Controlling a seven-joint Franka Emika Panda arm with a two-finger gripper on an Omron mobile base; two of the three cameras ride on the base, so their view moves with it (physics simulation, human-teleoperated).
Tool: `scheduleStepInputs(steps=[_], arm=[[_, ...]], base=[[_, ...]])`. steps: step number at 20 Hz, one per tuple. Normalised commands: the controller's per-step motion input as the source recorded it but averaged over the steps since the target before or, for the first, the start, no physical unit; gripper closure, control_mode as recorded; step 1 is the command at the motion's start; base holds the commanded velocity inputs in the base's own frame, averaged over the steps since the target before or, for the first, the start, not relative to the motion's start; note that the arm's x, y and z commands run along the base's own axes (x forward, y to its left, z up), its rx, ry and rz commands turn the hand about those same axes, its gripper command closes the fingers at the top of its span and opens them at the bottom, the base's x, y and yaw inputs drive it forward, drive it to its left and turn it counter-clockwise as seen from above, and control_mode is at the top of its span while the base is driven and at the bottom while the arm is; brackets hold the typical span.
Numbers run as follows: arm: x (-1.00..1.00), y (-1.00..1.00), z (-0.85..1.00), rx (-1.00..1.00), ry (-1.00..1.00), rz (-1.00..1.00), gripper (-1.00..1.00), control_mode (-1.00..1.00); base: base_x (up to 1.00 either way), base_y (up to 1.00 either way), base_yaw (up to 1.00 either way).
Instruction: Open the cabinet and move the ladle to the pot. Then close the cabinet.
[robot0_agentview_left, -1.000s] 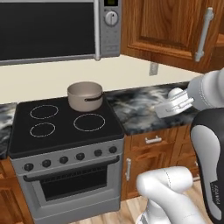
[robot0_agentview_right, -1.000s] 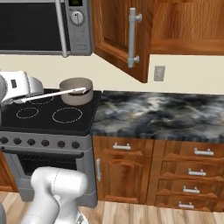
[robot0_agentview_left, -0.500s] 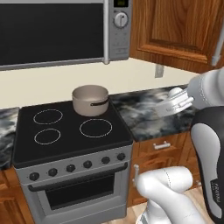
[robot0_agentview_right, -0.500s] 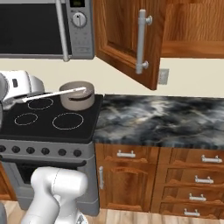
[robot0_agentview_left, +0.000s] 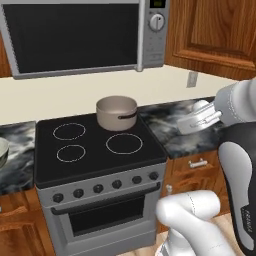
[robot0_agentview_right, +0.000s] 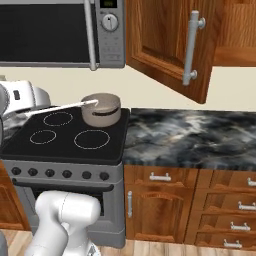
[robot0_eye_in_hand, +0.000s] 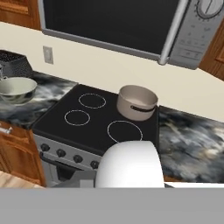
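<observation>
Ladle (robot0_agentview_right: 65, 106) hangs in front of the stove (robot0_agentview_left: 100, 150), its white bowl (robot0_eye_in_hand: 129, 164) short of the pot (robot0_agentview_left: 116, 112) on the back right burner. Cabinet (robot0_agentview_right: 172, 45), right of the stove, stands open. Gripper (robot0_agentview_left: 200, 117) fingers: cannot tell how they sit.

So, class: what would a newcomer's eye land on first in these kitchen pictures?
Probably the grey pot alone on the black stove's back right burner, under the microwave. Next, the cabinet door hanging open above the marbled counter.
</observation>
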Motion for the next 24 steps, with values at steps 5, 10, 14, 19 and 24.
scheduleStepInputs(steps=[5,10,14,19,24], arm=[[0.0,0.0,0.0,0.0,0.0,0.0,1.0,1.0],[0.0,0.0,0.0,0.0,0.0,0.0,1.0,1.0],[0.0,0.0,0.0,0.0,0.0,0.0,1.0,1.0],[0.0,0.0,0.0,0.0,0.0,0.0,1.0,1.0],[0.0,0.0,0.0,0.0,0.0,0.0,1.0,1.0]], base=[[0.23,0.46,-0.01],[0.32,0.39,-0.02],[0.38,0.34,-0.02],[0.36,0.27,-0.02],[0.35,0.26,-0.03]])
